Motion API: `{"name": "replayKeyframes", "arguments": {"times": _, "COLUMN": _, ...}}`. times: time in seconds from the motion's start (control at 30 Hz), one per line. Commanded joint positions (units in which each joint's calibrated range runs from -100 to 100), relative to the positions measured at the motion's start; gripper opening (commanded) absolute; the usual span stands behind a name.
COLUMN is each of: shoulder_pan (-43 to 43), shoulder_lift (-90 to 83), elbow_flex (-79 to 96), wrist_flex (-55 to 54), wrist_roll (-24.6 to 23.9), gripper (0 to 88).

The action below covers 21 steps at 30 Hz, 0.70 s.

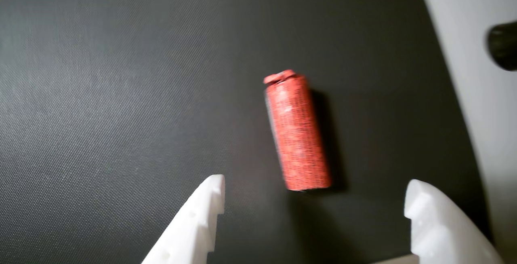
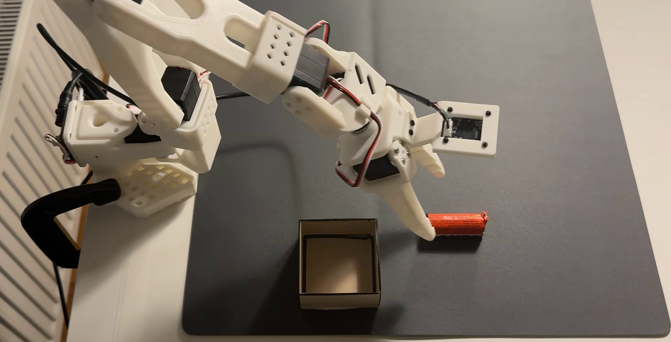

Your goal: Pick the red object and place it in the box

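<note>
- The gripper is spread wide and holds nothing; in the wrist view its two white fingertips sit at the bottom edge, with the roll lying just beyond the gap between them.
- In the fixed view the roll lies flat on the dark mat, just right of the box and a little farther back, its twisted end to the right.
- The step in hand looks like the approach for the pick: the lower finger already overlaps the roll's left end in that view, though I cannot tell whether it touches it.
- To do it well, I would bring the gripper forward until the roll's middle sits between the fingers, then lower and close across its width, not along its length.
- The roll is round and light, so a finger that nudges one end would likely push or spin it away; come down straight, close gently.
- The box stands open and empty, near the roll, so the carry should be short: lift above the wall, move left and nearer, release over the tan floor.
- A black clamp holds the base at left, with cables behind, well apart from the work; nothing lies between roll and box.
</note>
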Motion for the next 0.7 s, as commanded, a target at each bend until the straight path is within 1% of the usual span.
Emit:
{"name": "replayKeyframes", "arguments": {"times": 0.0, "shoulder_pan": 0.07, "shoulder_lift": 3.58, "elbow_flex": -3.37, "wrist_flex": -3.33, "wrist_roll": 0.05, "gripper": 34.3}}
{"name": "replayKeyframes", "arguments": {"times": 0.57, "shoulder_pan": 0.52, "shoulder_lift": 16.42, "elbow_flex": -12.98, "wrist_flex": -3.33, "wrist_roll": 0.1, "gripper": 33.5}}
{"name": "replayKeyframes", "arguments": {"times": 0.67, "shoulder_pan": 0.74, "shoulder_lift": 18.04, "elbow_flex": -13.25, "wrist_flex": -3.42, "wrist_roll": 1.61, "gripper": 33.5}}
